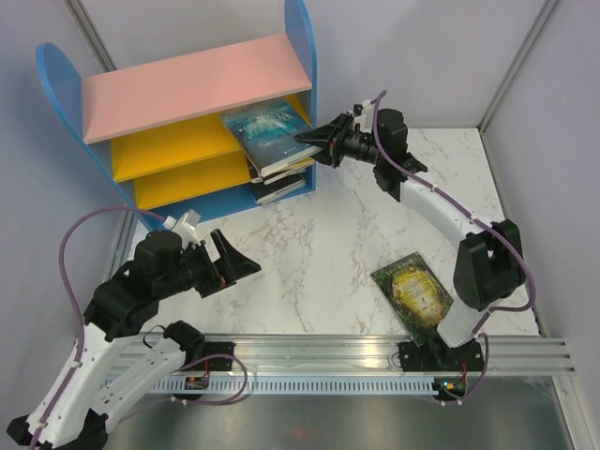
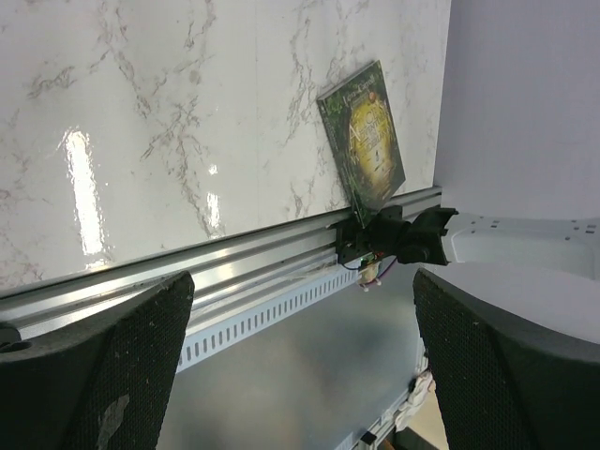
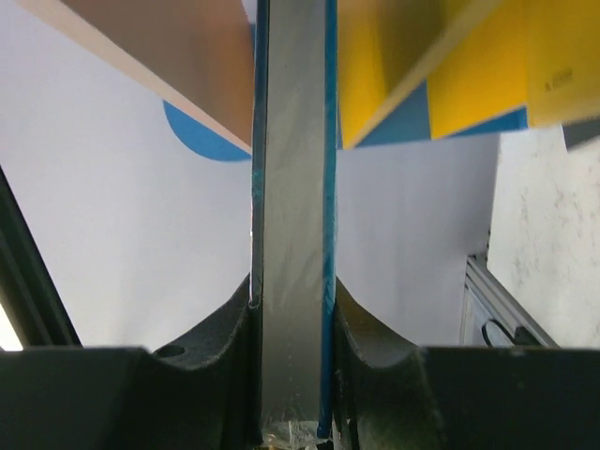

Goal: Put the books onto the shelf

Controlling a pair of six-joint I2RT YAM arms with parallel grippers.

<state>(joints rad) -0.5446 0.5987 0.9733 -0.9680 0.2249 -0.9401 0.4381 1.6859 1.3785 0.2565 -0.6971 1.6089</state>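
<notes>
A teal book (image 1: 267, 127) is clamped by its edge in the right gripper (image 1: 314, 142) at the right end of the shelf (image 1: 187, 89), above stacked books (image 1: 279, 180). The left gripper (image 2: 300, 361) is held wide open and empty over the table (image 1: 319, 234). A green-gold book (image 1: 417, 289) is laid flat near the right arm's base.

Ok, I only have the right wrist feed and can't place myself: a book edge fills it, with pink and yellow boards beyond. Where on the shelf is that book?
Observer: The right end effector holds a teal book at the right end of the shelf, below the pink board.
Operator: Any books on the table?
Observer: One green-gold book lies flat on the table, near your arm's base.
Operator: And the left arm?
Observer: The left end effector hangs open and empty above the table.
</notes>
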